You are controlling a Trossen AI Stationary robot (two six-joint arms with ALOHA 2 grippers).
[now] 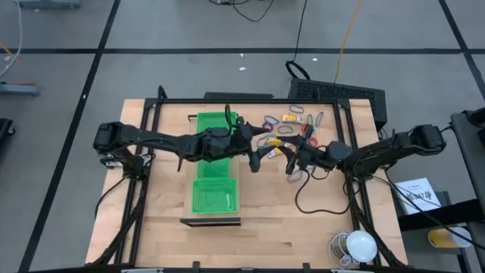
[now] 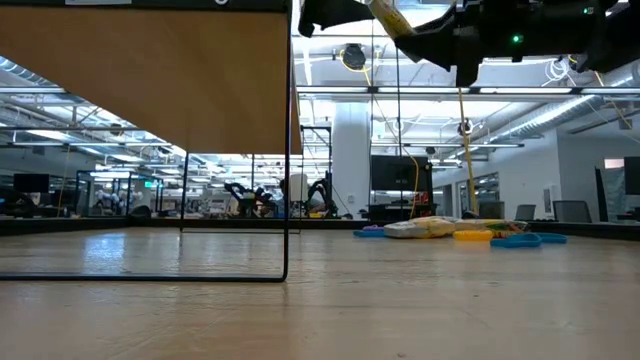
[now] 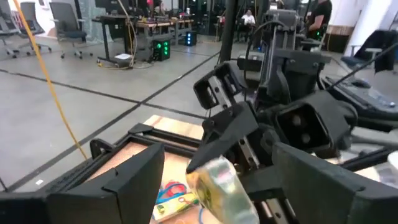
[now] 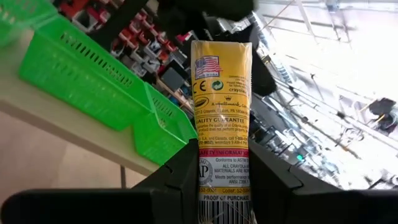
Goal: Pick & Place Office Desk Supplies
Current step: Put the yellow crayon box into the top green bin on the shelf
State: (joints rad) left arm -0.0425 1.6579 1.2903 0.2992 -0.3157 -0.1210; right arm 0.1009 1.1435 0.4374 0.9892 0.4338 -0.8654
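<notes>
Grey floor tiles surround a wooden table [image 1: 265, 235] in the high view, where a long green tray [image 1: 214, 171] lies under the left arm. The left gripper [image 1: 258, 158] and right gripper [image 1: 290, 158] meet above the table just beside the tray, and coloured loops and small pieces [image 1: 292, 121] lie scattered near the far edge. Across the low view, both arms hang above the tabletop with a yellow packet [image 2: 388, 17] between them; blue and yellow supplies [image 2: 490, 237] lie farther back. From the left wrist, this gripper's fingers [image 3: 130, 180] stand apart around the packet [image 3: 221, 190]. From the right wrist, the right gripper's fingers [image 4: 180, 168] clamp the packet's lower end [image 4: 222, 155], held upright beside the tray [image 4: 93, 87].
</notes>
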